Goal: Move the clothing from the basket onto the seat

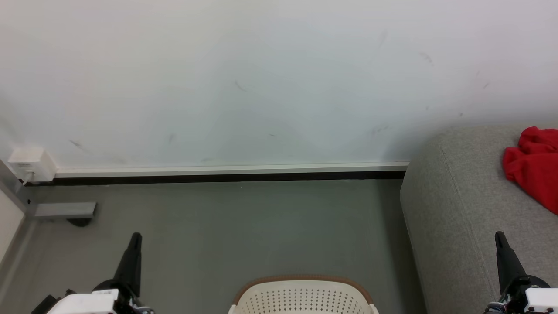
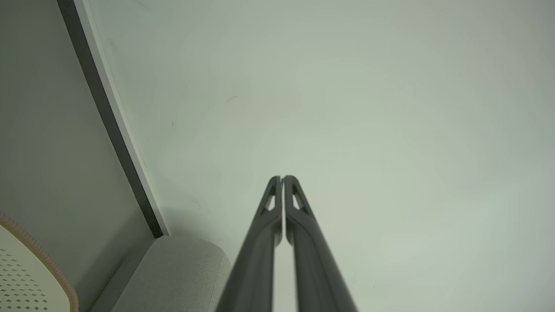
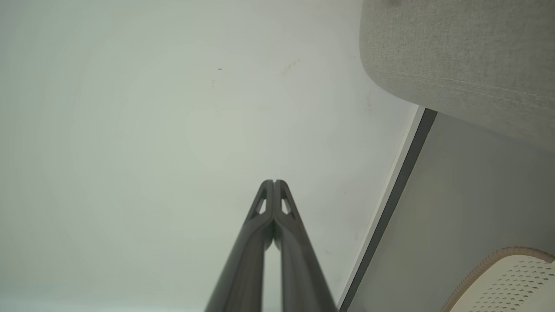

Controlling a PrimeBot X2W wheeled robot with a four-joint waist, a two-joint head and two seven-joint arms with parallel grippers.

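The red clothing [image 1: 534,168] lies bunched on the grey seat [image 1: 457,209] at the right edge of the head view. The cream basket [image 1: 303,296] with its brown rim stands on the floor at the bottom centre; its inside is cut off by the frame edge. My left gripper [image 1: 136,237] is shut and empty at the lower left, left of the basket. My right gripper [image 1: 499,237] is shut and empty at the lower right, over the seat's front part. Both wrist views show the fingertips [image 2: 282,178] [image 3: 274,182] pressed together, pointing at the wall, with the basket [image 2: 26,268] [image 3: 507,277] and seat [image 2: 173,273] [image 3: 459,56] at their edges.
A white wall with a dark skirting strip [image 1: 226,176] runs behind the grey floor [image 1: 244,226]. A white socket box [image 1: 30,165] and a grey metal foot [image 1: 65,211] sit at the far left.
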